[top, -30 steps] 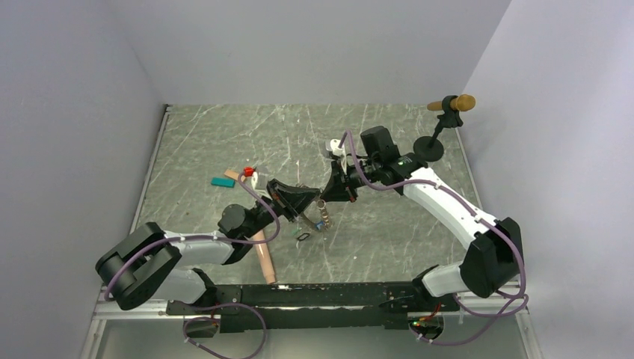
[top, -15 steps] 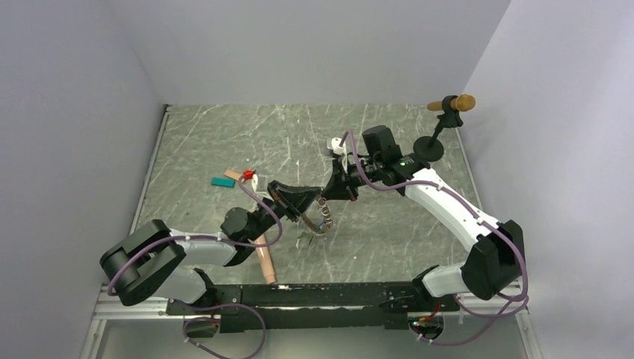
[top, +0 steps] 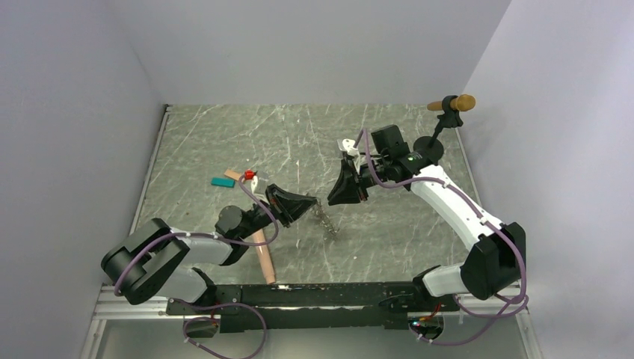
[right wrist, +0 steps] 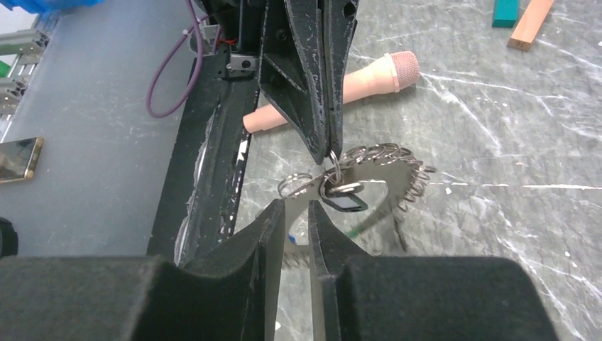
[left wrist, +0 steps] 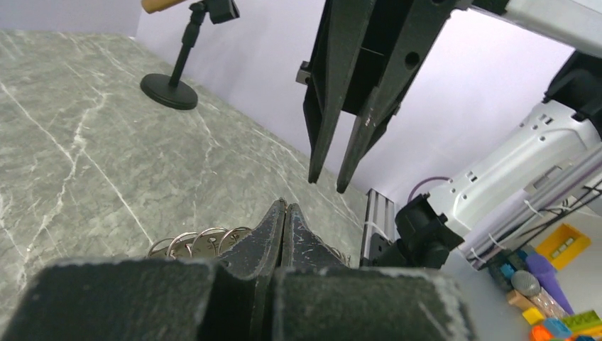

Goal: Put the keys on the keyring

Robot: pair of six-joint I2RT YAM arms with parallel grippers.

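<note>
Left pincer (right wrist: 331,153) pinches the keyring (right wrist: 397,160) above the worktop (right wrist: 497,106); right pincer (right wrist: 297,213), narrowly parted, holds nothing.

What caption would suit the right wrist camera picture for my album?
Left claw pinches the keyring, a black key dangling; right claw slightly open nearby.

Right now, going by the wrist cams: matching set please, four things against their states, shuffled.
1. left gripper
2. right gripper
3. keyring
4. peach cylinder

A. lying on the table
B. jaws apart, holding nothing
C. shut on thin metal
D. dangling, pinched at its top

Pairs: 1-C, 2-B, 3-D, 4-A
</note>
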